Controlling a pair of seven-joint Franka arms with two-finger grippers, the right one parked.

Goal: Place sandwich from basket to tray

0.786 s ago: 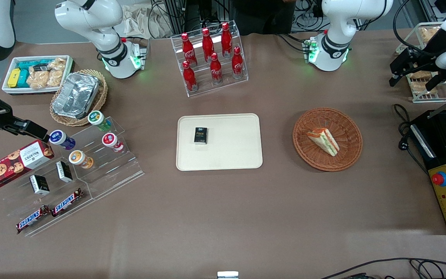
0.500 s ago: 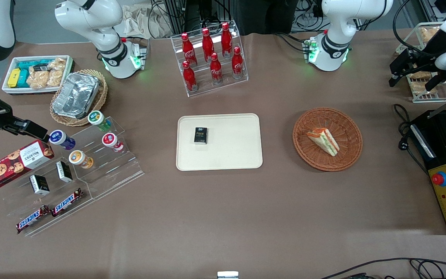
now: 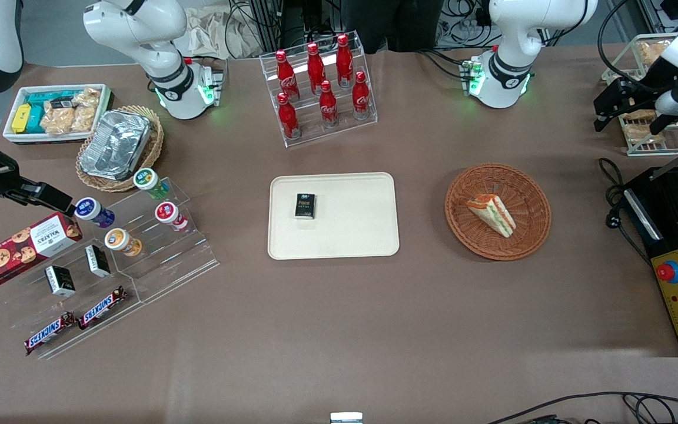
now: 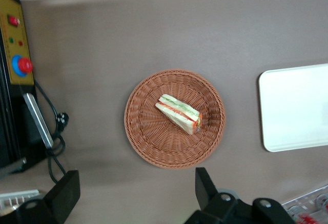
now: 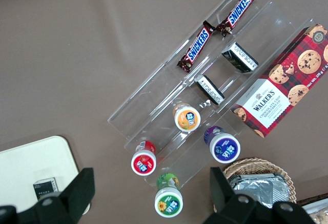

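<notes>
The sandwich [image 3: 491,214] is a triangular wedge with orange-red and green layers, lying in the reddish-brown wicker basket [image 3: 524,187]. The cream tray [image 3: 351,232] lies flat beside the basket, toward the parked arm's end. My left gripper [image 3: 630,121] is open and empty, high above the table at the working arm's end, farther from the front camera than the basket. In the left wrist view the sandwich [image 4: 179,114] lies in the basket [image 4: 154,144] ahead of my open gripper [image 4: 134,190], with the tray's [image 4: 292,108] end showing.
A small black box [image 3: 305,205] lies on the tray. A rack of red bottles [image 3: 321,88] stands farther from the camera than the tray. A black machine with a red button [image 3: 668,271] and a cable [image 3: 611,194] sit beside the basket. A wire rack [image 3: 654,132] stands under my gripper.
My left gripper has shifted slightly farther from the front camera. The sandwich, basket and tray have not moved.
</notes>
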